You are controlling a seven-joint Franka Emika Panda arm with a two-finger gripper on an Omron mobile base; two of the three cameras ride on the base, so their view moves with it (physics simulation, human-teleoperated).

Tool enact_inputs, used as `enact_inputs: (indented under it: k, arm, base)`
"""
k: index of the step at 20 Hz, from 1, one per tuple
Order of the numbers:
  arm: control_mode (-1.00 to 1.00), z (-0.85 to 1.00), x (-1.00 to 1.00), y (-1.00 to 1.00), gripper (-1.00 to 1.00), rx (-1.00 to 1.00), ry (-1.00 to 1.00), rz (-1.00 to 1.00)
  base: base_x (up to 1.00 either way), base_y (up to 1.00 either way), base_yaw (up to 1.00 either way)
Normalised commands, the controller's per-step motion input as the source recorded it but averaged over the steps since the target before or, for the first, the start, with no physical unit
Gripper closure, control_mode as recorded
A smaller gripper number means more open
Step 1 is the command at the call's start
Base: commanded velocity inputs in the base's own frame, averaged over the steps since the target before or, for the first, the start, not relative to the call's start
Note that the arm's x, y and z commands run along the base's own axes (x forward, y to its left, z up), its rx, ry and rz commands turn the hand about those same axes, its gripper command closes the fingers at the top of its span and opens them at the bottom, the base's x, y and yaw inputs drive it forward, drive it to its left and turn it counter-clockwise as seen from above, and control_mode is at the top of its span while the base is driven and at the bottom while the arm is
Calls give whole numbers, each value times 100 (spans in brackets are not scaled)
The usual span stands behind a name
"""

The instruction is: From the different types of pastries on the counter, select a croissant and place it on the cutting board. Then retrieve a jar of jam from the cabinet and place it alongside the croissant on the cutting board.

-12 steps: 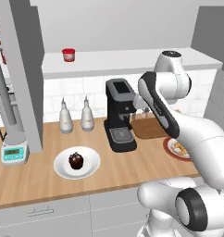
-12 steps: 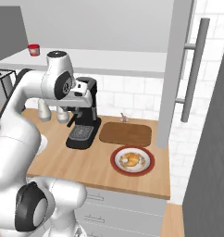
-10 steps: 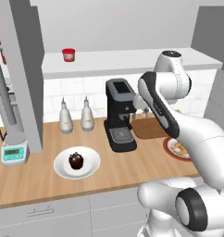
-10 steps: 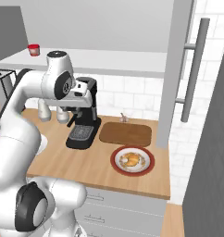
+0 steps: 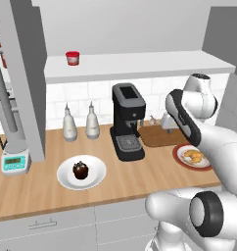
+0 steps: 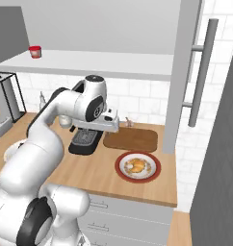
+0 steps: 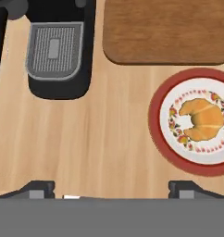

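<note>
We found the small golden-yellow crescent croissant (image 7: 202, 120) lying in the middle of the round red-rimmed plate (image 7: 156, 124) with a flowered white centre, on the long light-brown wooden counter (image 7: 100, 143). In the hand view the flat brown wooden cutting board (image 7: 165, 30) with rounded corners lay bare just beyond the plate, near it but, as far as we could judge, not touching. Beside the board stood the black coffee machine (image 7: 58, 51) with its grey drip grate.

The white arm's two-finger gripper (image 7: 111, 187) hung above bare counter between machine and plate, its dark fingertips (image 7: 37, 187) spread wide apart and holding nothing. From the right base view the gripper (image 6: 113, 126) sat over the near left edge of the board, though the fingers themselves were too small there to make out.

Further along the counter a dark brown chocolate muffin (image 5: 80, 169) rested on a plain white plate (image 5: 66, 177), well apart from the croissant. Two grey-white bottles (image 5: 80, 123) stood against the tiled wall. The small squat red jar of jam (image 5: 72, 58) sat upright on the long white shelf (image 5: 140, 62) of the pale grey cabinet (image 5: 30, 78), near its left end.
</note>
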Motion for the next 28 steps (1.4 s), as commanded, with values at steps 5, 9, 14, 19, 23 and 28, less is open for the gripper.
enact_inputs:
  k: [5, 9, 14, 19, 23, 28]
  arm:
    - [-100, -91, -1, -100, -100, 11, 5, -11]
    - [-100, -34, 0, -100, -100, 24, 15, -26]
    - [-100, -31, 10, -45, -100, 0, -5, -13]
    - [-100, -1, 8, 3, -100, -7, 2, 0]
    - [-100, -17, 41, 26, -100, -30, -9, 4]
    - [-100, -13, 12, 7, -100, -5, -1, 3]
  base:
    - [0, 0, 0]
    - [0, 0, 0]
    - [0, 0, 0]
    - [0, 0, 0]
    - [0, 0, 0]
    - [0, 0, 0]
